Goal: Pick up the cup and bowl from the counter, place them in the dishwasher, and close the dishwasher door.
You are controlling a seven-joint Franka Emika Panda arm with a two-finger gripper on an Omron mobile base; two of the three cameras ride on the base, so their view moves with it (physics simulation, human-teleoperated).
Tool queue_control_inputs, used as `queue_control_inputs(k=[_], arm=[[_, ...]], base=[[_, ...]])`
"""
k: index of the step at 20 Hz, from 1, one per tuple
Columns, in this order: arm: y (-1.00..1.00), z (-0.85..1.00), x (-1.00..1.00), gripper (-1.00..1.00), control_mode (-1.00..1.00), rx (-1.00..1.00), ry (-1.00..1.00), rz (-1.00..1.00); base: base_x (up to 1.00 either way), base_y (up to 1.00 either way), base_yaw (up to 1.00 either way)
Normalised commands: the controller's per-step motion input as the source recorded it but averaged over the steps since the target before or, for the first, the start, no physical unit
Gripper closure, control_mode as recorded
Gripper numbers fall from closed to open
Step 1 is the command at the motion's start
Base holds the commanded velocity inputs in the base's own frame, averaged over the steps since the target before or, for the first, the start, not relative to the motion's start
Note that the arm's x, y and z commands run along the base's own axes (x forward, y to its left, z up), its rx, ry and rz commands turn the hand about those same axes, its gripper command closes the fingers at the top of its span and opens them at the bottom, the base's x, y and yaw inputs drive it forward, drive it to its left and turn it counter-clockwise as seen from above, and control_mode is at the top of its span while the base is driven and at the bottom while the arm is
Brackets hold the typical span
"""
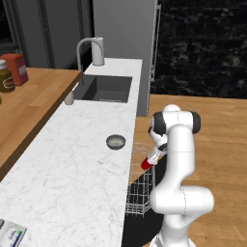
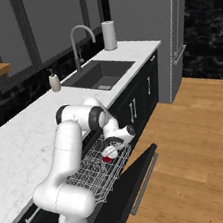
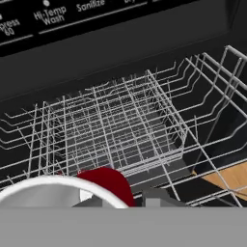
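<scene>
The cup (image 1: 147,164) is red, and you can see it in the middle of the left base view, a bit right of the white counter (image 1: 72,164). The gripper (image 1: 152,158) is clamped on it and holds it tilted over the white wire rack (image 1: 140,185). In the right base view the cup (image 2: 107,158) sits near the middle of the frame, just above the rack (image 2: 95,174), with the gripper (image 2: 109,151) around it. In the hand view the cup (image 3: 108,185) shows at the bottom, left of the middle, with its white rim curving across the lower left. Behind it you look down into the rack (image 3: 125,125).

The bowl (image 1: 116,142) is small and grey. It rests on the counter close to the right edge, a little left of the middle of the left base view, well apart from the gripper.

The dishwasher (image 2: 102,185) is open at the lower middle of the right base view. The dishwasher door (image 2: 136,180) hangs down and out toward the wooden floor (image 2: 199,146), and the rack is pulled out over it.

The sink (image 1: 103,88) and the tap (image 1: 87,48) are in the upper middle of the left base view. A brown wooden shelf (image 1: 29,101) with jars (image 1: 12,71) runs along the upper left.
</scene>
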Motion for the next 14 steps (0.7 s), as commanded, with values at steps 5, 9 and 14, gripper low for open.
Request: queue_control_inputs(k=[5, 9, 14], arm=[[0.03, -0.34, 0.45, 1.00, -1.00, 0.00, 0.00, 0.05], [0.09, -0.03, 0.24, 1.00, -1.00, 0.00, 0.00, 0.00], [0.21, -0.37, 0.41, 1.00, -1.00, -0.01, 0.00, 0.00]], base=[[0.00, 0.00, 0.00], [0.00, 0.00, 0.00], [0.00, 0.00, 0.00]])
